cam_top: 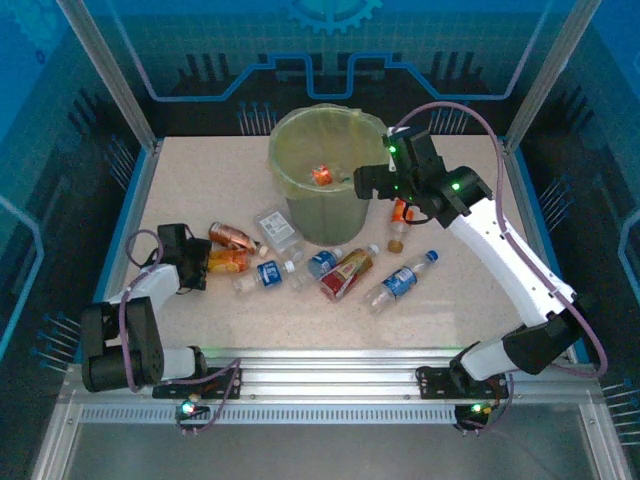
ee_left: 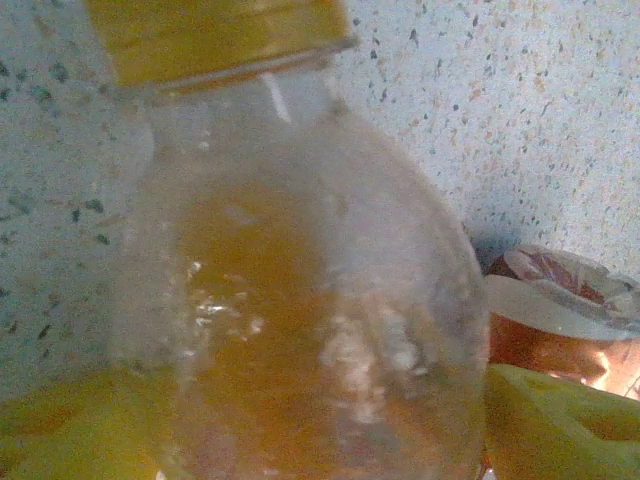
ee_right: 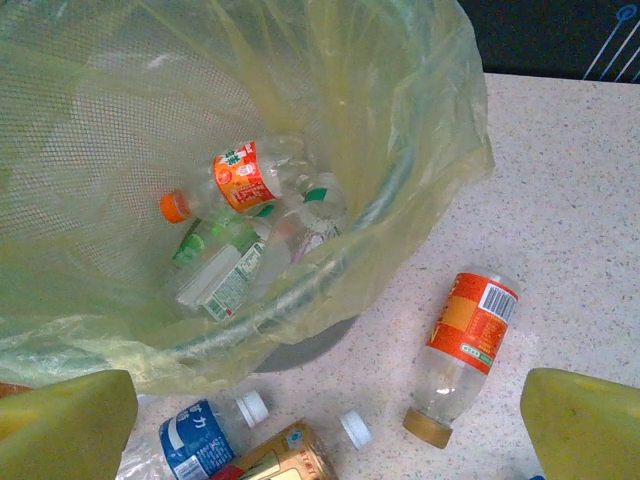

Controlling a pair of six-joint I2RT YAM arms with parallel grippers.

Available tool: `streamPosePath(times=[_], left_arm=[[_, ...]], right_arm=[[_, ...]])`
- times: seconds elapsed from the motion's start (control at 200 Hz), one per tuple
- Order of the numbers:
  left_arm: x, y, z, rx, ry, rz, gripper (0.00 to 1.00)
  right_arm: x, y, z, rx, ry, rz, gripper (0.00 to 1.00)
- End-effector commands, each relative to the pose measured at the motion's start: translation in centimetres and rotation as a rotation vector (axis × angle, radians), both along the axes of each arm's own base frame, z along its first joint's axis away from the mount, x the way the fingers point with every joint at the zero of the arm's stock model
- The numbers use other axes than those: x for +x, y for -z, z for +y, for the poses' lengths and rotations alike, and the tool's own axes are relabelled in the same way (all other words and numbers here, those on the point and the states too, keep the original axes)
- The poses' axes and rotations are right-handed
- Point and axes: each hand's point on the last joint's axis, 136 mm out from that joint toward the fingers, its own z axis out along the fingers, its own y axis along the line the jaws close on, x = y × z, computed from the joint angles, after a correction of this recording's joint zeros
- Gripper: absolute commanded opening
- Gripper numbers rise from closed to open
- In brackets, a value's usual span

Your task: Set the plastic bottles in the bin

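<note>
Left gripper (ee_left: 330, 430), fingers flanking yellow-capped bottle (ee_left: 300, 300), grip untellable; right gripper (ee_right: 330, 420), fingers standing spread, orange-labelled bottle (ee_right: 465, 345) lying on the table far below.

Glossy clear plastic bottles (cam_top: 400, 282), crinkled translucent bag (ee_right: 400, 120), speckled matt table (cam_top: 200, 190).
</note>
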Motion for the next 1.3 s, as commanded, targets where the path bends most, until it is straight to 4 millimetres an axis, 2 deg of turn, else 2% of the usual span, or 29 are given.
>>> streamPosePath(times=[0.0,0.145,0.295,0.555,0.705,0.95,1.141,1.296], left_arm=[[0.7,0.3,0.6,-0.010,-0.047,-0.011,0.77],[1.4,0.7,0.6,-0.033,-0.067,-0.017,0.68],[1.6,0.0,1.0,-0.017,-0.076,-0.031,0.64],[1.8,-4.1,2.3,0.098,-0.058,-0.089,0.58],[1.3,-8.1,3.4,0.207,-0.056,-0.145,0.58],[0.6,-15.7,4.4,0.388,-0.004,-0.284,0.55],[1.1,-22.8,3.2,0.472,0.093,-0.470,0.50],[2.2,-28.7,0.3,0.518,0.217,-0.629,0.48]], right_arm=[[0.2,-0.6,-0.5,0.029,0.029,-0.022,1.00],[0.0,-0.5,-0.6,0.029,0.030,-0.020,1.00],[-0.3,-0.8,-0.8,0.035,0.030,-0.026,1.00],[-0.5,-1.2,-0.7,0.034,0.003,-0.054,1.00],[-0.8,-1.5,-0.8,0.033,-0.001,-0.076,1.00],[-1.2,-1.5,-2.4,0.014,0.071,-0.085,1.00],[-1.8,-1.2,-4.2,-0.014,0.147,-0.077,1.00],[-2.5,-0.7,-5.9,-0.018,0.212,-0.054,1.00]])
